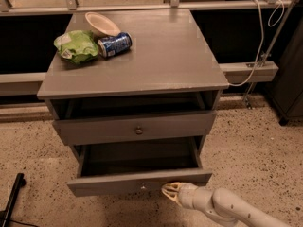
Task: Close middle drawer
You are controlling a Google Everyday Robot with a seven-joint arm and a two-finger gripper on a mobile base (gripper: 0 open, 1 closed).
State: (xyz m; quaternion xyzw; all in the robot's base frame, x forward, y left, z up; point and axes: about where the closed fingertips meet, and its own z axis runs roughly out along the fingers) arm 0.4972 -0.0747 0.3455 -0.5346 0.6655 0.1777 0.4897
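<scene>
The grey cabinet (142, 56) stands in the middle of the camera view. The middle drawer (118, 182) is pulled out, and its empty box (137, 157) shows from above. Its narrow front panel has a small knob (143, 187) at the centre. The top drawer (94, 129), with a darker knob (138, 130), sits nearly flush above it. The lowest drawer is hidden below. My gripper (170, 191), cream-coloured on a white arm (227, 207), comes in from the lower right. Its tip is at the middle drawer's front panel, just right of the knob.
A green bag (75, 45), a blue can (114, 44) and a pale bowl (101, 23) lie on the cabinet top at the back left. A white cable (258, 41) hangs at the right by a dark cabinet (291, 79). A black rod (12, 197) lies on the speckled floor at the lower left.
</scene>
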